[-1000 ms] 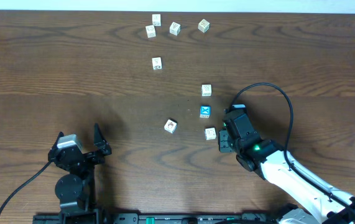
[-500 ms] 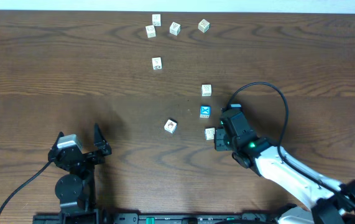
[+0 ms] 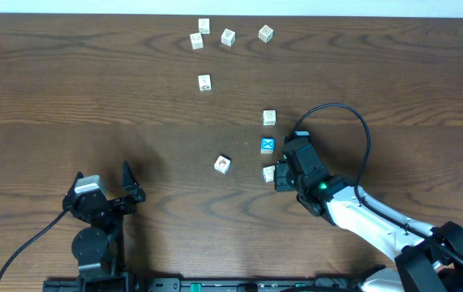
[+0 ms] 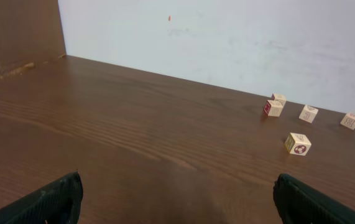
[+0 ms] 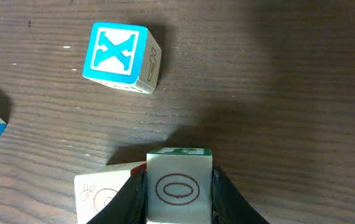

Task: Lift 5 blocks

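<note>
My right gripper (image 3: 282, 176) (image 5: 178, 183) is shut on a white cube with a green top face and a drawn oval (image 5: 179, 186). It is held low over the table. A cream block with a red drawing (image 3: 269, 173) (image 5: 102, 194) sits right against the gripper's left finger. Just beyond lies the blue-edged white block with a blue X (image 3: 267, 145) (image 5: 118, 55). A cream block (image 3: 269, 118) and a block with a reddish picture (image 3: 223, 164) lie nearby. My left gripper (image 3: 104, 182) (image 4: 180, 205) stands open and empty at the front left.
Several more small cubes lie at the far edge: one alone (image 3: 204, 82) (image 4: 298, 144), two together (image 3: 196, 40) (image 4: 274, 107), one cream (image 3: 228, 36) and a yellowish one (image 3: 266, 33). The right arm's black cable (image 3: 353, 113) loops above the wrist.
My right gripper has moved left and slightly away with its cube, up against the cream block, which has slid a little to the left. The left arm has not moved.
</note>
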Available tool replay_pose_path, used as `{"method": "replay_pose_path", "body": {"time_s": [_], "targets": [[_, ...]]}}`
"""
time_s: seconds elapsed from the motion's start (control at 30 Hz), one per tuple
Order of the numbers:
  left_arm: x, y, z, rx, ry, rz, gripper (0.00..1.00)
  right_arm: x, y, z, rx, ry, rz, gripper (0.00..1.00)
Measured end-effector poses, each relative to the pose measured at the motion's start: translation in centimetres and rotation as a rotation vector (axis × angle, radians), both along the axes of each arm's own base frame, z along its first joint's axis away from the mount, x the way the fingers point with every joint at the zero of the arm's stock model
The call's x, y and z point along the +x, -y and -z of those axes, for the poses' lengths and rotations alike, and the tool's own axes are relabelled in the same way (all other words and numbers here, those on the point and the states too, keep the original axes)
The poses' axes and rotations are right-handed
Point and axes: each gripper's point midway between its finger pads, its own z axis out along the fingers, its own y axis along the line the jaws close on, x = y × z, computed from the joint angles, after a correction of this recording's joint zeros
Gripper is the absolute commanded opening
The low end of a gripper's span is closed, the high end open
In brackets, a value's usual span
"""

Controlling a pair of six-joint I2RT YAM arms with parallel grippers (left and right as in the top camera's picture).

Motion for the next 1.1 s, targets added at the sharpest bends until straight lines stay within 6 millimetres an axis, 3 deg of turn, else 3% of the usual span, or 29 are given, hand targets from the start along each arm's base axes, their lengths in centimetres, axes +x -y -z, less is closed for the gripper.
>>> {"method": "replay_pose_path", "body": {"time_s": [0.3, 0.73, 0.87, 1.1], "targets": [[0.0, 0.0, 0.0, 0.0, 0.0, 0.0, 0.98, -1.7, 0.2, 1.7, -0.021, -0.082, -0.017, 0.4], [0.0, 0.0, 0.0, 0.0, 0.0, 0.0, 0.98, -1.6, 0.1, 1.6, -0.014, -0.077, -0.02, 0.54], [0.0, 0.0, 0.0, 0.0, 0.0, 0.0, 0.98, -1.6, 0.3, 1.1, -0.025, -0.065, -0.02, 0.58], [0.0, 0.0, 0.0, 0.0, 0.0, 0.0, 0.98, -1.3, 1.1, -1.6, -0.037, 0.006, -0.004, 0.59]]}}
